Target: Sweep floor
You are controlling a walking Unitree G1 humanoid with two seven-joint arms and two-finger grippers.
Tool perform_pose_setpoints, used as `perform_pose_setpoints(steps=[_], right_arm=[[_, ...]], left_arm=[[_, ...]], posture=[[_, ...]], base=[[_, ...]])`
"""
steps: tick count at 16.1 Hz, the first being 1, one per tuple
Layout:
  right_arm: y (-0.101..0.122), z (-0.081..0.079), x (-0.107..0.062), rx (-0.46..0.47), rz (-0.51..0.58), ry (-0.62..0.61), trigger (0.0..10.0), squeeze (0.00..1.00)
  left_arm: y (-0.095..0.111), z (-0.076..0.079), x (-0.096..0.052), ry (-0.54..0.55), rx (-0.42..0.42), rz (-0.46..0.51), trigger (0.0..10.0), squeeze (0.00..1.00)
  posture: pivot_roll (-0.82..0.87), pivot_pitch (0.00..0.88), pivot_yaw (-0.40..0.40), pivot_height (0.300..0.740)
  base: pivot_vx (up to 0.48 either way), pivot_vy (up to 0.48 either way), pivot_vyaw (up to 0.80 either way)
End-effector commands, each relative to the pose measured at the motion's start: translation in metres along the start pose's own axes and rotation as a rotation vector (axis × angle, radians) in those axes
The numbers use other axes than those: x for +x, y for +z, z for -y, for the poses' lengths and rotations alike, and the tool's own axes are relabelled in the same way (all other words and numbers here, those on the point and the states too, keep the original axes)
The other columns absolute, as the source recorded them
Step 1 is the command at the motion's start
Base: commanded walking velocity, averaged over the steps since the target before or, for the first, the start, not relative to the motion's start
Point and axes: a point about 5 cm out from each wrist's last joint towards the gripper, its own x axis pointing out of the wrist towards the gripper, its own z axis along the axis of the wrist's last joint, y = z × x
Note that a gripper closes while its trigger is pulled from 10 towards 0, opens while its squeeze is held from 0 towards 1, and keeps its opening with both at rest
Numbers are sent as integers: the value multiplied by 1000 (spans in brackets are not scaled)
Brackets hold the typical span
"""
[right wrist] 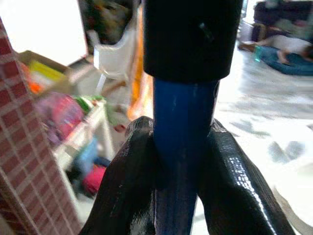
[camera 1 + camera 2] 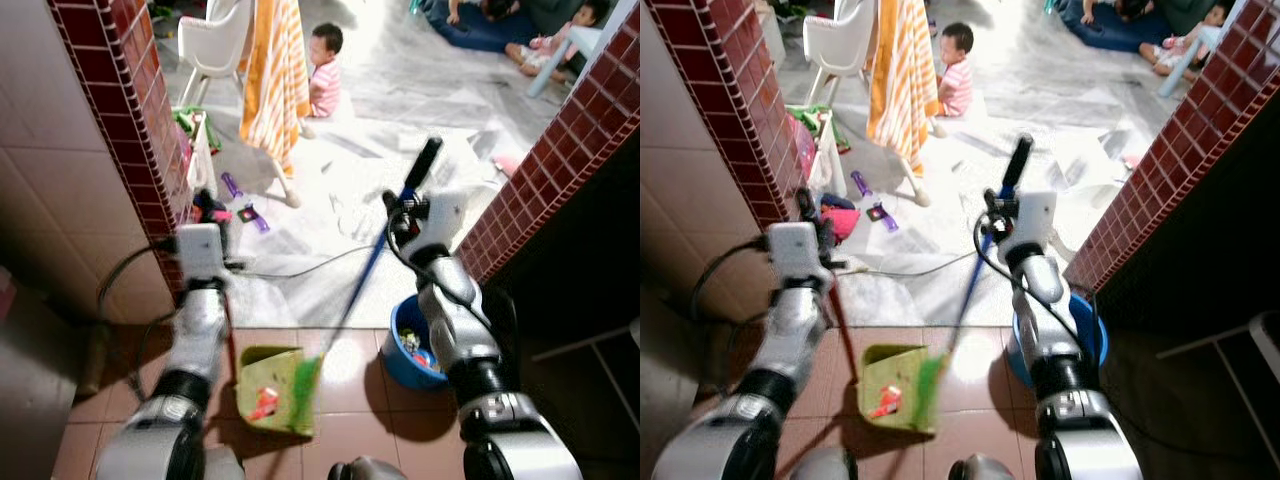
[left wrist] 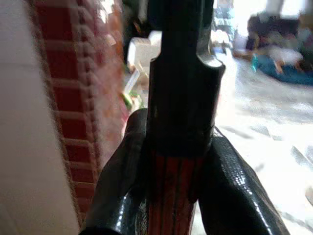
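Left eye view. Right hand, upper centre-right of frame, is closed on the broom: blue shaft with black grip at top, running down-left to green bristles at lower centre. Left hand, centre-left, grips the dustpan handle, a thin red rod. Dustpan, green, sits on the brown tiled floor at lower centre, bristles touching its right edge. Red and pale scraps lie inside the pan. Blue bucket just right of the pan, beside the right arm. Past the tiles a pale floor with toys; a child sits at top centre.

Right eye view. Same layout. Bristles rest at the pan mouth; one red scrap shows in the pan.

Left wrist view. Two black fingers clamped tight on the red rod, black cap above them. Brick wall at frame left.

Right wrist view. Fingers shut around the blue shaft just under its black grip.

Progress, judged: some debris collected, so the sweep near the pan looks largely done. The tiles around the pan show no obvious litter, though blur limits this. Left: emptying the pan, possibly into the bucket.
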Motion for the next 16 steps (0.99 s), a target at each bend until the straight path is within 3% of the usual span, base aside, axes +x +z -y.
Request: perform_pose_setpoints(steps=[1, 2, 6, 8, 10, 12, 16], right_arm=[[-3, 2, -2, -19, 1, -41, 10000, 0], [-7, 1, -5, -59, 4, -41, 10000, 0], [-22, -8, -14, 16, -34, 26, 10000, 0], [-26, -13, -18, -17, -38, 60, 10000, 0], [-22, -18, -20, -127, 18, 115, 10000, 0], [-20, -15, -20, -127, 25, 108, 10000, 0], [-11, -8, -23, -115, 64, 111, 10000, 0]], left_arm=[[33, 4, 11, -16, -33, 161, 10000, 0], [37, 2, 7, -38, -4, 189, 10000, 0], [31, -5, -14, -49, 22, 148, 10000, 0], [29, -5, -25, -47, 19, 114, 10000, 0], [36, -6, -40, -85, 37, 101, 10000, 0], [38, -11, -45, -76, 73, 91, 10000, 0], [40, -12, -50, -42, 46, 62, 10000, 0]], posture=[[-10, 0, -53, 740], [-4, 0, -51, 740], [15, 0, -46, 740], [17, 0, -37, 740], [27, 0, -44, 740], [35, 0, -49, 740], [31, 0, -58, 740]], base=[[0, 0, 0], [0, 0, 0], [0, 0, 0], [0, 0, 0], [0, 0, 0], [0, 0, 0], [0, 0, 0]])
